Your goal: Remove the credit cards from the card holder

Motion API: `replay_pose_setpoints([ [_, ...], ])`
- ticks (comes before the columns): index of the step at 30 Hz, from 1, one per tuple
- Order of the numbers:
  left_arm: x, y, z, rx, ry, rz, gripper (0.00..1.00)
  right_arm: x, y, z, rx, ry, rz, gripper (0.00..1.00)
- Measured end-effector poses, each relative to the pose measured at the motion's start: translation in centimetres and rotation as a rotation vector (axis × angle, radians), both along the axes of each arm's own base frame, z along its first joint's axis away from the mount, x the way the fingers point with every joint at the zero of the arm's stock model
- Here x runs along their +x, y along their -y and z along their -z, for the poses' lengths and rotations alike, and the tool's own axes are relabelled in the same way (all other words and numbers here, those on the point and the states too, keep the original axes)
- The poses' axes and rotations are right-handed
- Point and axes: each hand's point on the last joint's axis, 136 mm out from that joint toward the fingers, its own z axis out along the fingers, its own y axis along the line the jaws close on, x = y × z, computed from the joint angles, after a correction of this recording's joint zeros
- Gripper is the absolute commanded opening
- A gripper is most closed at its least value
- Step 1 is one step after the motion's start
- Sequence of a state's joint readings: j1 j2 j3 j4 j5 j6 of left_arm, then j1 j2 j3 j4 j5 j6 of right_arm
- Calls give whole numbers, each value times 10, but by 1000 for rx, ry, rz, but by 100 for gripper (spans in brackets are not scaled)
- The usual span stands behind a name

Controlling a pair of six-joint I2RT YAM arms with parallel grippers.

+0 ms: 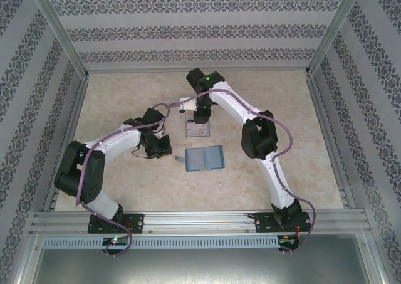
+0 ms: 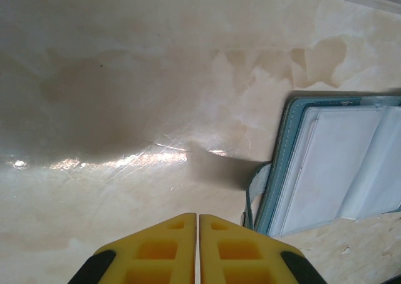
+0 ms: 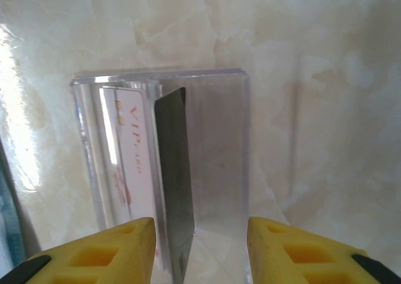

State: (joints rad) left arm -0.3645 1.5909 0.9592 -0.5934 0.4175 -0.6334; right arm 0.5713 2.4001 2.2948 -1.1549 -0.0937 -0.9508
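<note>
Right gripper (image 3: 200,229) hangs released over the clear tray (image 3: 156,74), which holds a dark card (image 3: 174,171) on edge beside a pale card (image 3: 131,162). Left gripper (image 2: 198,219), near the tray, is clenched empty.

The table (image 1: 119,184) lies bare to the left of the left gripper (image 2: 198,218) and wide on the right side. Mid-table the open card holder (image 1: 205,158) and, just beyond it, the clear tray (image 1: 198,130) block the way; a dark card (image 3: 175,171) stands on edge in the tray between the right gripper's (image 3: 200,234) parted fingers. Patterned walls (image 1: 188,30) close three sides.
</note>
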Motion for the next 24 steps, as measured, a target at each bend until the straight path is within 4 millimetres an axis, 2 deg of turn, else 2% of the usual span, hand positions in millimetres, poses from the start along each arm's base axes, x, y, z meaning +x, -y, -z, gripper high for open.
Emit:
replay_pose_setpoints([
  [17,0,0,1,2,-4,0,9,27,-1,-6,-10,122,28,42],
  [24,-1,1,1,-3,-7,2,9,33,1,-1,-22,154,37,42],
])
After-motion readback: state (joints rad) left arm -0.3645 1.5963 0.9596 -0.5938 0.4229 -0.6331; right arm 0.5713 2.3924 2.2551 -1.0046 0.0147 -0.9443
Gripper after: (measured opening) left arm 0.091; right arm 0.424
